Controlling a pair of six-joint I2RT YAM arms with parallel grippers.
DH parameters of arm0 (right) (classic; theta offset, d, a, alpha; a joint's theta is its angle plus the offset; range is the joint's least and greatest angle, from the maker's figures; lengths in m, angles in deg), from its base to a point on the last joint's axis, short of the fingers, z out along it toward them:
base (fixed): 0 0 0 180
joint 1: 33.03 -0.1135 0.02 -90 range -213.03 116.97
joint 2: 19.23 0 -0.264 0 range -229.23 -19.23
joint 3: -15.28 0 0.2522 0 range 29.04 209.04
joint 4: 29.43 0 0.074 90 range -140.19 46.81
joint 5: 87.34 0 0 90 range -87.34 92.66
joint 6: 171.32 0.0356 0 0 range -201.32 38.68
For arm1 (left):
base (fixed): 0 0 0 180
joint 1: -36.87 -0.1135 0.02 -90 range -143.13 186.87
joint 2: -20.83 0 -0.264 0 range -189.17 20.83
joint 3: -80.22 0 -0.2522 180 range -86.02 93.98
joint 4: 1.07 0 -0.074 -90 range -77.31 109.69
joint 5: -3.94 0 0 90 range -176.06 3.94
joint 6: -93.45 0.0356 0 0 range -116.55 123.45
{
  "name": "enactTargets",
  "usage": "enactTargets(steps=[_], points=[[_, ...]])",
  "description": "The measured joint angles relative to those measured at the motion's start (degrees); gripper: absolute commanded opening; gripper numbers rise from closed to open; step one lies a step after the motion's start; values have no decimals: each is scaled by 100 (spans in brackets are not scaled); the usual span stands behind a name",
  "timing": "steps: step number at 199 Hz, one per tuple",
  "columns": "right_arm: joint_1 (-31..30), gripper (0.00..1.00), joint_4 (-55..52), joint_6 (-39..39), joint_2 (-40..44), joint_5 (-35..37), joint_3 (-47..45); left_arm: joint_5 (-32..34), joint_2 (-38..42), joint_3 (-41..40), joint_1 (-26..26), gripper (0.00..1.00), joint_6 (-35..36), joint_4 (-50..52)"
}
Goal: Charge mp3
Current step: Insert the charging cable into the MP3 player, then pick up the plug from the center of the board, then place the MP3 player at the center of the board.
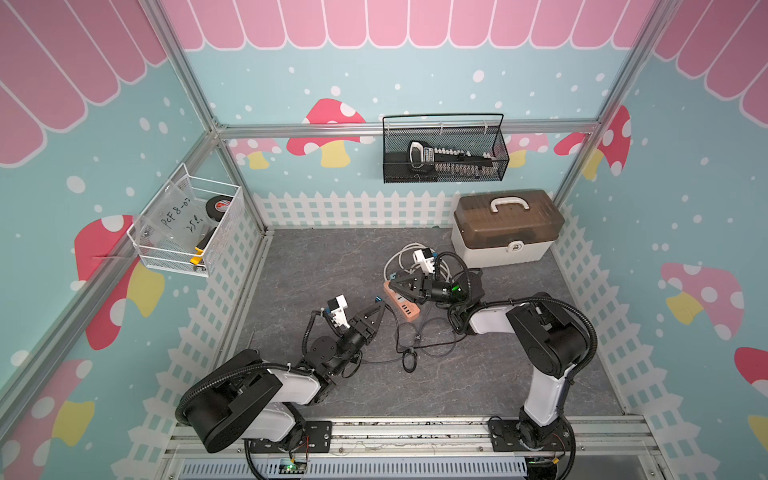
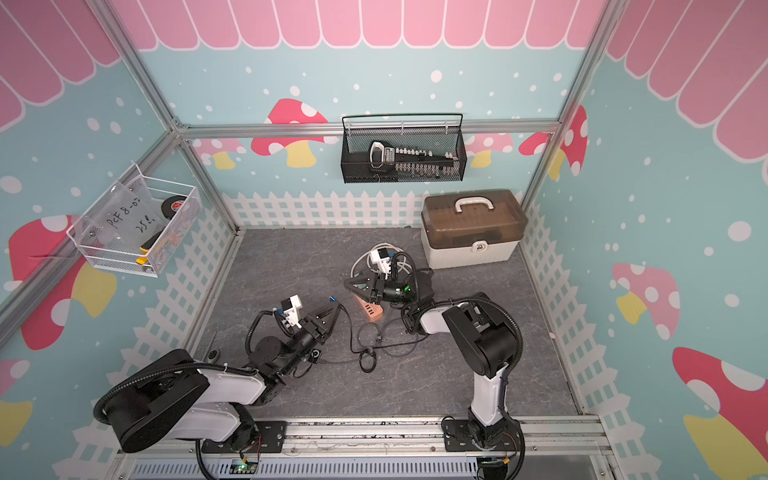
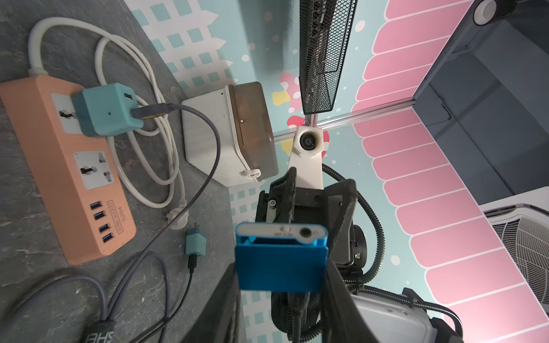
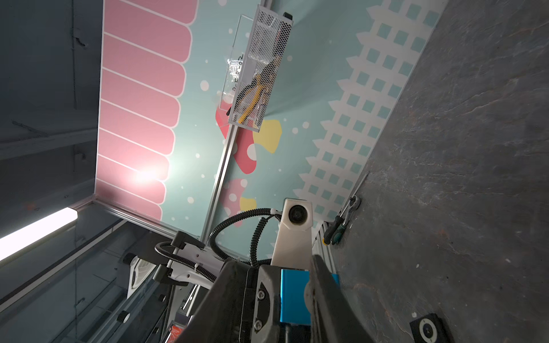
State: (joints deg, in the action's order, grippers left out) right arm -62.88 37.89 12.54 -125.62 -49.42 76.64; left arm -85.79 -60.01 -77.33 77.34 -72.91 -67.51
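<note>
The mp3 (image 3: pixel 282 261) is a small blue player with a silver end, held above the table, and my left gripper (image 3: pixel 282 268) is shut on it. In both top views it shows as a blue speck (image 1: pixel 378 298) (image 2: pixel 332 298) at the left gripper's tip (image 1: pixel 381 305). A black cable (image 3: pixel 294 303) hangs from its underside. My right gripper (image 1: pixel 391 284) (image 4: pixel 276 264) stands open just beside it, facing it, and the player (image 4: pixel 294 297) is seen between its spread fingers. An orange power strip (image 3: pixel 65 166) (image 1: pixel 401 305) lies below, carrying a teal cube charger (image 3: pixel 107 110) with a grey cable plugged in.
A small teal adapter (image 3: pixel 195 242) and loose black cables (image 1: pixel 409 357) lie on the table. A coiled white cord (image 3: pixel 133 89) sits behind the strip. A brown-lidded toolbox (image 1: pixel 507 228) stands at the back right. A black mesh basket (image 1: pixel 444 149) and a white wire basket (image 1: pixel 187 224) hang on the walls.
</note>
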Motion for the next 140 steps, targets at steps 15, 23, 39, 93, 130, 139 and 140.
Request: enactTargets(steps=[15, 23, 39, 93, 130, 139, 140], points=[[243, 41, -164, -151, 144, -2, -173, -81, -199, 13, -44, 0, -31, 0], [376, 42, -339, -275, 256, -4, -254, -144, -319, 37, -83, 0, -66, 17], [647, 44, -1115, -863, 673, 35, -407, -273, -634, 144, -186, 0, -149, 20], [730, 58, -5880, -4286, 3016, 1486, -232, -1001, -1672, 713, -584, 0, -498, 44], [730, 62, -7676, -5477, 3803, 2531, -219, -1237, -2076, 774, -632, 1, -619, 223], [734, 62, -7987, -5646, 3901, 2715, -223, -1276, -2100, 776, -640, 1, -614, 343], [734, 62, -8004, -5657, 3910, 2728, -223, -1287, -2100, 776, -640, 1, -610, 372]])
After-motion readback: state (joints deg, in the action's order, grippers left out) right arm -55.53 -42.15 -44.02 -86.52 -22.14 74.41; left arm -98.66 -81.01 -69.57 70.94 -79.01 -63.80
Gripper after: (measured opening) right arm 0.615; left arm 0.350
